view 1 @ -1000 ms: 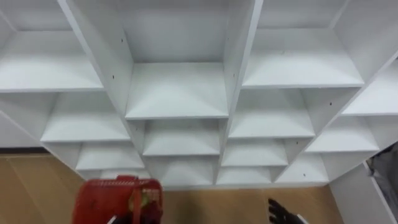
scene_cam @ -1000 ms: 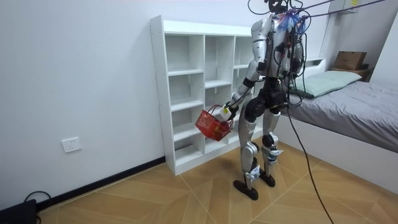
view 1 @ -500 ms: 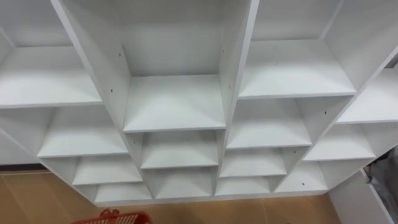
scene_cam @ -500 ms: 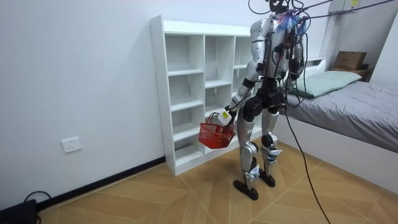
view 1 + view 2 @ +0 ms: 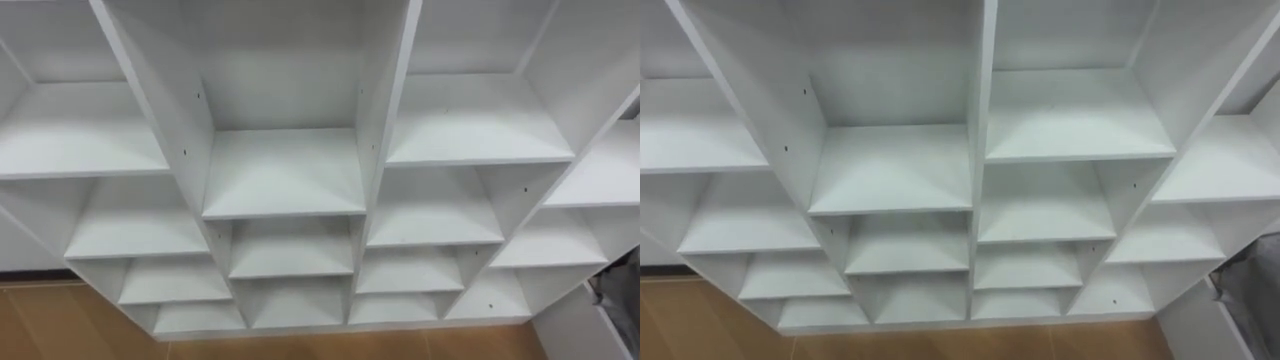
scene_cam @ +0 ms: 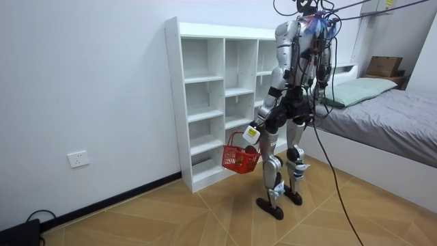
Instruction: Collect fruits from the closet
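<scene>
I stand facing the white closet shelf unit (image 6: 205,82), close to its front. Its compartments (image 5: 283,170) hold nothing in the left eye view, and the same bare shelves (image 5: 890,165) show in the right eye view. In the room view my left hand (image 6: 250,133) hangs beside my left thigh, shut on the handle of a red basket (image 6: 240,158). The basket hangs low, at about knee height, in front of the shelf unit's lower compartments. What lies inside it is too small to tell.
A bed (image 6: 389,116) with grey bedding stands at the room view's right, with a cardboard box (image 6: 384,65) behind it. Wooden floor (image 6: 171,219) spreads towards the room view's left, and a wall socket (image 6: 78,158) sits low on the wall.
My left arm has lowered the red basket from out in front of me to beside my thigh. The basket and my right hand have dropped out of the left eye view's bottom.
</scene>
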### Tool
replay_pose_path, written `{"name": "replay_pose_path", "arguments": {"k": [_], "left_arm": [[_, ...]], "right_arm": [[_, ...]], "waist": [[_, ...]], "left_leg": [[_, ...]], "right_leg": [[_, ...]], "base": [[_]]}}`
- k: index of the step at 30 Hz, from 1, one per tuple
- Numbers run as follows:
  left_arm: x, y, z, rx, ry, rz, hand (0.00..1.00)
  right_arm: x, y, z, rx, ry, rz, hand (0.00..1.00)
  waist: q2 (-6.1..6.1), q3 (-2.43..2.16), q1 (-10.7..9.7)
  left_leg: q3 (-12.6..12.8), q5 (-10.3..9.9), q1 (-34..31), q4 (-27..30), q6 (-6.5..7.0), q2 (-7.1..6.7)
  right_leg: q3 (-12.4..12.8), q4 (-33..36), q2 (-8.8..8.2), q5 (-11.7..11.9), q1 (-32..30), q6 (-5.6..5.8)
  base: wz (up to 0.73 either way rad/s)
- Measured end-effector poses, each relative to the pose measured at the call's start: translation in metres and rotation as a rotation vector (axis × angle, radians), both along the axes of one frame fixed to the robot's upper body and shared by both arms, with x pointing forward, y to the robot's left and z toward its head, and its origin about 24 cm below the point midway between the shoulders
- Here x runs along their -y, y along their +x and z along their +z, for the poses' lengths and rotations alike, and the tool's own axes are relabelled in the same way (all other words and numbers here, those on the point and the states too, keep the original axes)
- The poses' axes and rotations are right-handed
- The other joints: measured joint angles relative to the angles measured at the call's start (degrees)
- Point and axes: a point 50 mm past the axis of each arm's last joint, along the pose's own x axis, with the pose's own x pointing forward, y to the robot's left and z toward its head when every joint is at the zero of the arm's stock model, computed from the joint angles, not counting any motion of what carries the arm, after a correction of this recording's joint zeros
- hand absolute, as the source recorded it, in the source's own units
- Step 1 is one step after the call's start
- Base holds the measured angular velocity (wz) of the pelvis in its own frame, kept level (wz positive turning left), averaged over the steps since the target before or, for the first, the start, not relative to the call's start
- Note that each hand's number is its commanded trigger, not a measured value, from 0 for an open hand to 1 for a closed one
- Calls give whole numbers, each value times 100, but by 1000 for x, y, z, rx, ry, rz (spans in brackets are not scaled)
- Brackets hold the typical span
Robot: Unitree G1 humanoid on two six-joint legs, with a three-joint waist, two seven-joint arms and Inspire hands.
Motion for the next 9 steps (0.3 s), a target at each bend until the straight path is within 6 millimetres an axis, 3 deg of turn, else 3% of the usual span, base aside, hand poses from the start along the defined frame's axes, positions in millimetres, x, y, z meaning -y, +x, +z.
{"name": "replay_pose_path", "arguments": {"k": [2,9], "left_arm": [[0,-3,0,-21,-5,5,100],[-1,-7,-1,-56,-17,26,100]], "right_arm": [[-1,-3,-1,-20,19,-22,0],[-1,-5,-4,-69,49,-56,0]], "waist": [[-27,-20,4],[-35,-22,-4]], "left_leg": [[-29,-7,45,-16,2,-9],[-39,-21,190,-62,-13,-4]], "right_leg": [[-4,-12,-3,-14,45,8],[-11,-91,13,-22,205,7]], "base": [[6],[0]]}}
